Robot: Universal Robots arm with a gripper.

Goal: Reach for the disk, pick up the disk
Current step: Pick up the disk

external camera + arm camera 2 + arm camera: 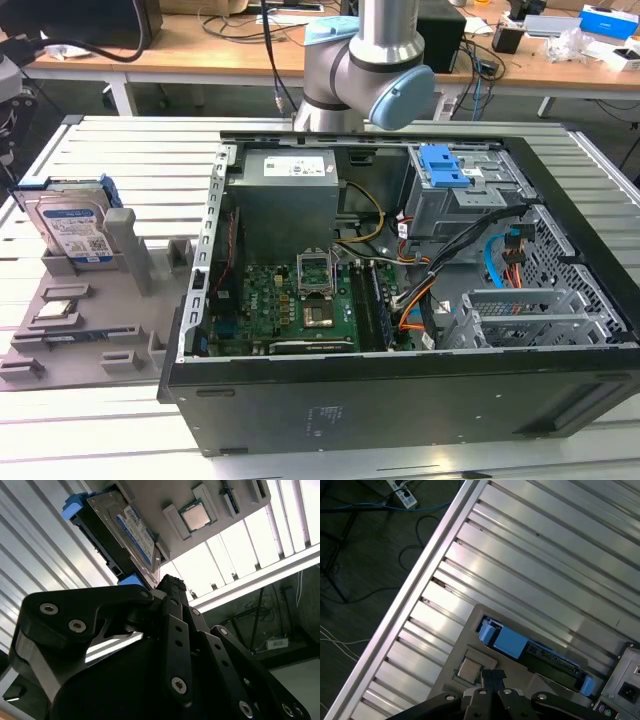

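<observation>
Sitting upright in grey holder (110, 312) slot: disk (72, 228), tool (172, 584) nr it.

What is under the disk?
The disk stands tilted on a grey holder plate, which lies on the ribbed metal table. The plate's part directly beneath the disk is covered.

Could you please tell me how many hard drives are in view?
1: the disk stands on edge in the grey holder at the exterior view's left, outside the open computer case. Another may be hidden in the case's drive cage.
</observation>
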